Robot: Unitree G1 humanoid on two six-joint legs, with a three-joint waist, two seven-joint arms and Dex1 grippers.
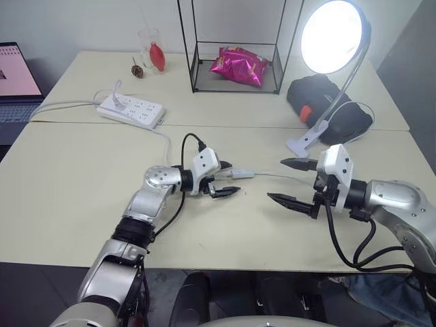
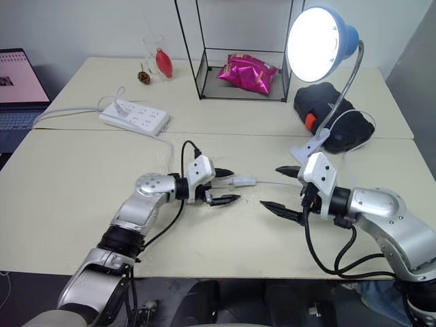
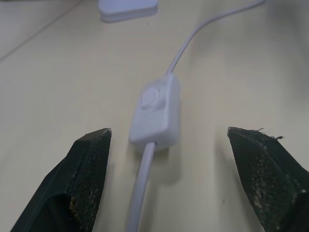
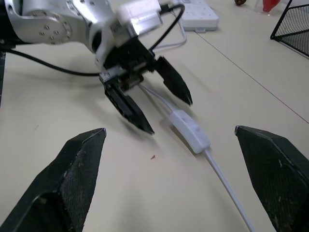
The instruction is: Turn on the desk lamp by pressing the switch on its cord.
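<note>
Lit up: the desk lamp [image 2: 315,45] glowing bright at the far right of the table [image 1: 82,197], white clip base down beside a black bag [image 2: 334,112]. Lying flat on the tabletop between both arms, the switch [image 3: 155,111], threaded on the thin white cord [image 4: 227,186]. Left gripper [image 2: 222,186] spread wide, fingers either side of the switch's near end, touching nothing. Right gripper [image 2: 285,187] gaping fully too, empty, pointing at the switch from the opposite side, a little apart from it. Farther back on the left, a white power strip [image 1: 131,110]; behind centre, a wire basket [image 2: 238,88] holding a pink snack bag [image 1: 238,65].
</note>
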